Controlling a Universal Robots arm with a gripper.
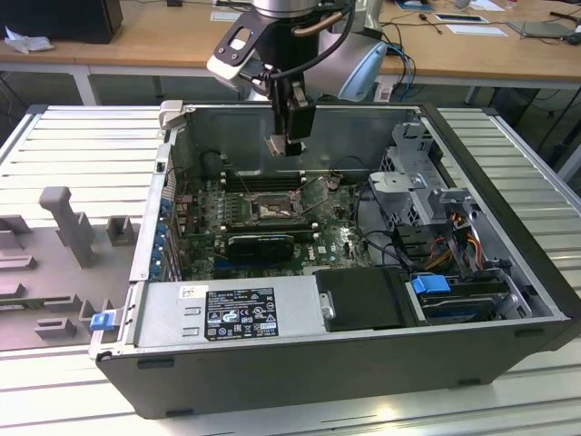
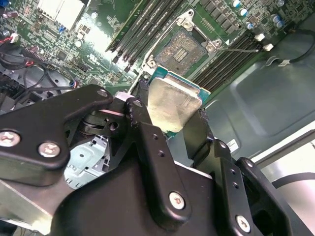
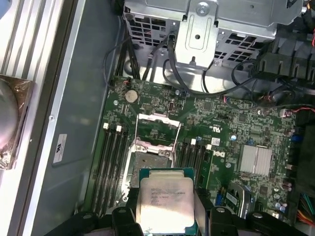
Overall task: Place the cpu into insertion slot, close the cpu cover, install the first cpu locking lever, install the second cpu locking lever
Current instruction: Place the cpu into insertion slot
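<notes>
One hand (image 3: 167,219) grips one chip (image 3: 165,199) by its edges, above one open socket (image 3: 147,162). First wrist view: chip's printed top, opened cover (image 3: 157,117). Exterior view: whole computer case (image 1: 363,363).

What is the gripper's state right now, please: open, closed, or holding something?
Gripper: shut on the cpu, which is held clear of the insertion slot and is not yet seated.

The cpu (image 3: 165,201) is sitting clamped in the end effector (image 3: 171,216), hanging above the insertion slot (image 1: 270,211) inside the case (image 1: 363,354). The cpu cover (image 3: 157,129) is seemingly lying open beside the slot, memory slots (image 3: 112,162) flanking it.
</notes>
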